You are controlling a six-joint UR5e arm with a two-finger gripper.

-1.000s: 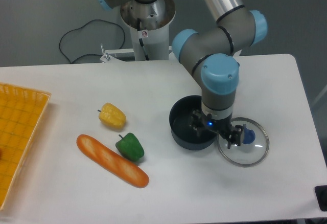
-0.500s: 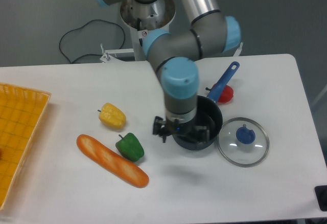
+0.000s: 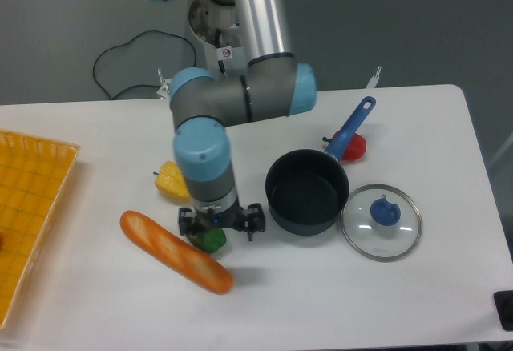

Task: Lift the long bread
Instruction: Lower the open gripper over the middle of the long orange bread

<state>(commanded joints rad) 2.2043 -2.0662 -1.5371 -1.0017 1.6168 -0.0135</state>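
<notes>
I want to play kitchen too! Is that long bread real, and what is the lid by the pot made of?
The long bread looks like toy plastic: smooth, evenly orange-brown, with neat pale slashes. The lid seems to be clear glass or plastic, since the table shows through it, with a metal-looking rim and blue knob.

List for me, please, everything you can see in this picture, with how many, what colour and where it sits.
long bread: one, orange-brown with pale slashes, lying diagonally at front left of the table
green pepper: one, green, beside the bread, mostly hidden under the gripper
yellow pepper: one, yellow, behind the bread, partly hidden by the arm
pot: one, dark, lidless, centre right
glass lid: one, clear with blue knob, flat on the table right of the pot
red item: one, behind the pot, kind unclear
blue handle: one, angled up behind the pot
basket: one, yellow-orange, left edge
table: one, white
cable: one, black, behind the table
gripper: one, black, over the green pepper, fingers spread
</notes>
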